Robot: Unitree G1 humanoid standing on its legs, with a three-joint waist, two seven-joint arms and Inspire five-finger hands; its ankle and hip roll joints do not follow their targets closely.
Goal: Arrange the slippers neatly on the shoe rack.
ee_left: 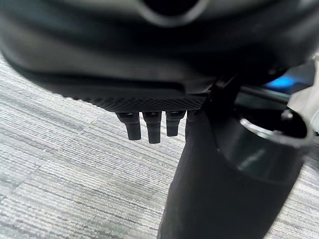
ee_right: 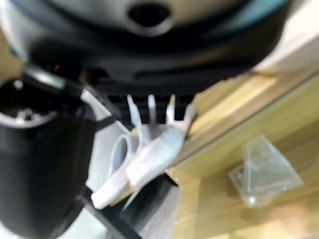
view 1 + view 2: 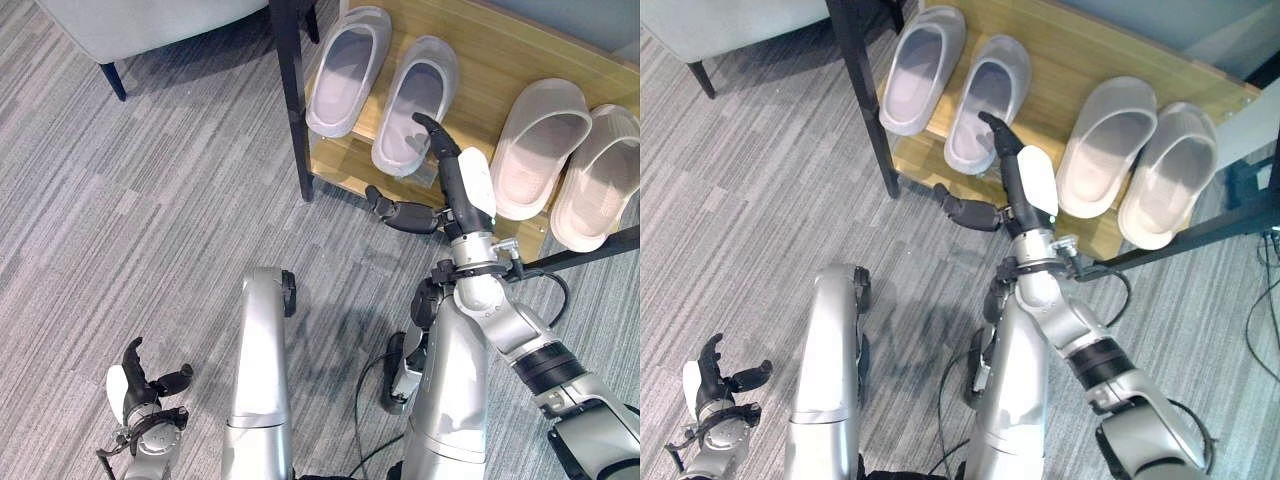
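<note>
shoe rack (image 3: 505,45): wooden top shelf, dark frame, standing on grey carpet (image 3: 150,200). four slippers on the shelf, toes pointing away from the robot. grey pair on the robot's left side of the shelf: left grey slipper (image 3: 348,68) and right grey slipper (image 3: 416,102) side by side, close together, the right one set a little nearer the front edge. pale beige pair on the right side: left beige slipper (image 3: 540,145) and right beige slipper (image 3: 598,172), just beside each other, heels at the front edge.

right hand (image 3: 452,165) is raised at the front edge of the rack, between the two pairs. fingers straight and extended, tips over the heel end of the right grey slipper; thumb sticks out to the side. it grasps nothing. contact with the slipper: cannot tell.

left hand (image 3: 140,395) hangs low over the carpet, well apart from the rack, fingers loosely spread and slightly bent, nothing in it.

leg of a grey chair (image 3: 113,78) at the far left.
</note>
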